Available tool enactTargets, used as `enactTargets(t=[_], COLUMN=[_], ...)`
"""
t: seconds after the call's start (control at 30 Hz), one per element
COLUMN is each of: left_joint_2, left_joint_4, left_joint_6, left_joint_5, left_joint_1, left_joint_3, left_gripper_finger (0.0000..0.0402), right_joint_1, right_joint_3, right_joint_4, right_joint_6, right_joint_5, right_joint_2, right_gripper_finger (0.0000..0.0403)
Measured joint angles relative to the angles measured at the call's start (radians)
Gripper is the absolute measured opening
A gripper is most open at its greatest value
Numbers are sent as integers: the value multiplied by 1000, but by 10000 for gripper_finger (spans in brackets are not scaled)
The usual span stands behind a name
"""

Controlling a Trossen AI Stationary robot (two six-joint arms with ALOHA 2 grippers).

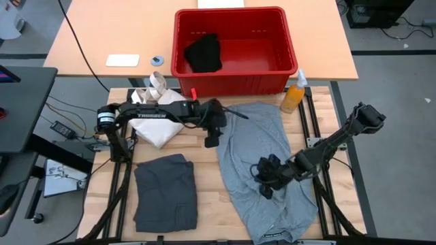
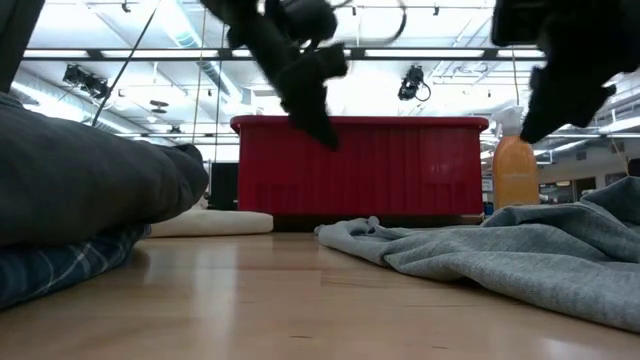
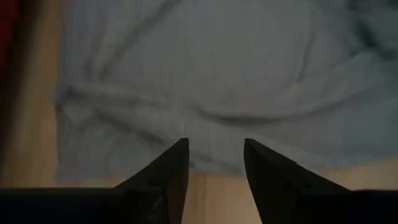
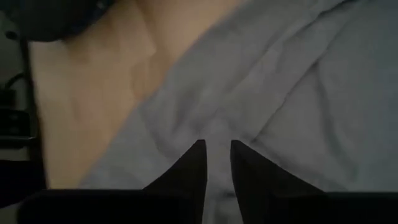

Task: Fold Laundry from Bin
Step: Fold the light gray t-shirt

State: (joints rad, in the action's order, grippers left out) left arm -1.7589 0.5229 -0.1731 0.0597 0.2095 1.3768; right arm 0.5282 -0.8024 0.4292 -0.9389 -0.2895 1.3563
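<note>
- Wooden worktop (image 1: 204, 197) carries a light grey garment (image 1: 262, 167) spread flat, right of centre
- Dark grey folded piece (image 1: 165, 192) lies near the front left; a black piece (image 1: 204, 53) sits inside the red bin (image 1: 235, 85) at the back
- Left end effector (image 1: 212, 139) hovers at the garment's upper left edge, fingers apart
- Right end effector (image 1: 266, 184) is over the garment's middle, fingers narrowly apart, nothing visibly pinched
- Orange spray bottle (image 1: 294, 94) stands beside the bin
</note>
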Motion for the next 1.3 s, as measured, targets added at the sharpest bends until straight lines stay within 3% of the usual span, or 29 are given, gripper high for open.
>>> enactTargets(t=[0.1,0.2,0.3,0.37,0.57,0.7,0.8,1.07,1.17,1.3], left_joint_2=[33,70,111,136,226,279,306,332,335,335], left_joint_4=[-72,-116,-124,-122,-107,-129,-152,-147,-160,-157], left_joint_6=[60,107,137,151,173,164,133,43,85,222], left_joint_5=[-6,-7,-19,-29,-70,-75,-78,-80,-80,-75], left_joint_1=[8,10,13,18,27,35,38,36,35,20], left_joint_3=[-103,-194,-243,-254,-255,-255,-255,-253,-253,-253], left_gripper_finger=[153,153,153,153,153,153,153,153,153,153], right_joint_1=[-52,-99,-119,-115,-57,-24,-17,-35,-35,-46], right_joint_3=[0,0,-8,-46,-202,-232,-231,-231,-231,-231], right_joint_4=[-12,-108,-197,-156,76,55,70,30,40,182], right_joint_6=[61,140,170,171,129,83,-82,-224,-249,-294], right_joint_5=[33,145,250,277,152,109,117,256,257,251], right_joint_2=[24,65,127,171,241,258,263,257,257,257], right_gripper_finger=[76,76,76,76,75,75,77,166,204,232])
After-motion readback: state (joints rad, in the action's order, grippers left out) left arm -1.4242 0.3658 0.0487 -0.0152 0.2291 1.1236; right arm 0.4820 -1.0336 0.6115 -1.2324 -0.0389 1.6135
